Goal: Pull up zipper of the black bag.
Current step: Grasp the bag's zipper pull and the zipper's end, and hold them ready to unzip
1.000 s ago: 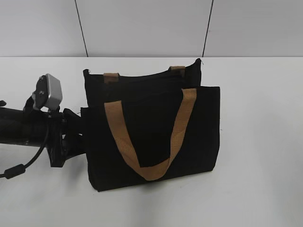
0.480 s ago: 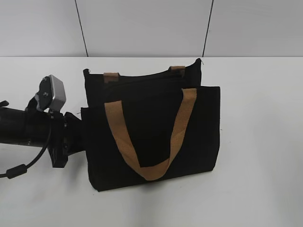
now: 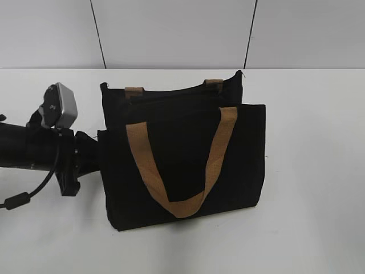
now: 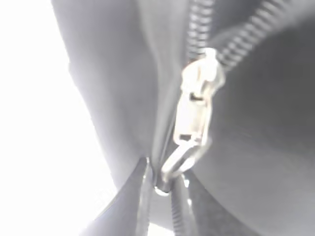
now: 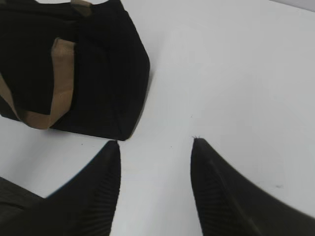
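1. The black bag [image 3: 182, 160] lies flat mid-table [image 3: 313, 171], tan handle [image 3: 177, 165] draped down its front.
2. Left gripper [image 4: 162, 189] is at the bag's 9 o'clock end, tips pinched on the ring of the silver zipper [image 4: 197, 108] pull.
3. Right gripper [image 5: 155, 142] hangs part open and empty, bag at its 10 o'clock.

Exterior camera faces the black bag [image 3: 182, 160] from above; the left wrist camera nearly touches its zipper [image 4: 197, 113].
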You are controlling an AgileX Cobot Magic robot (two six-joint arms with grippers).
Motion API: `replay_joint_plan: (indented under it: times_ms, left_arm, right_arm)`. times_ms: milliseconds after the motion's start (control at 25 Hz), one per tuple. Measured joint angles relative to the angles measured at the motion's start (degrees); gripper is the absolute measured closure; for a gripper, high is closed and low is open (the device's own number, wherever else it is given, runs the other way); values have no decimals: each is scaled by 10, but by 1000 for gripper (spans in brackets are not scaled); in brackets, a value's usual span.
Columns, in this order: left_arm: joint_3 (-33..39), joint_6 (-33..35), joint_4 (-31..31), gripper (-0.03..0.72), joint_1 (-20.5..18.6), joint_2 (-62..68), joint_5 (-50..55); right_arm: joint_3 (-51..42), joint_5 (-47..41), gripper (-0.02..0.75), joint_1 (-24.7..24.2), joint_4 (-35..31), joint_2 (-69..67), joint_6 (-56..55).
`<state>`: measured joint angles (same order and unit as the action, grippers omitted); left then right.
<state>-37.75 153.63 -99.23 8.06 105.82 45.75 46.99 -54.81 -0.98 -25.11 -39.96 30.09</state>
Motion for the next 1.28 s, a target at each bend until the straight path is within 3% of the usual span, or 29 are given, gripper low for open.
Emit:
replay_joint_plan:
  times_ms: [400, 520, 840, 1120, 1280]
  left_arm:
    - [0, -50, 8, 621, 0, -142, -110]
    - [1, -57, 22, 621, 0, -177, -127]
    - [1, -122, 121, 622, 0, -248, -133]
    - [1, -135, 133, 623, 0, -269, -134]
    - [1, -136, 134, 623, 0, -270, -134]
  right_arm:
    - [133, -35, 377, 0, -109, -149, 72]
    - [174, -45, 377, 24, -125, -189, 88]
    - [195, 46, 377, 222, -133, -291, 53]
    - [195, 157, 377, 378, -136, -419, 14]
    - [195, 226, 377, 432, -142, -477, -12]
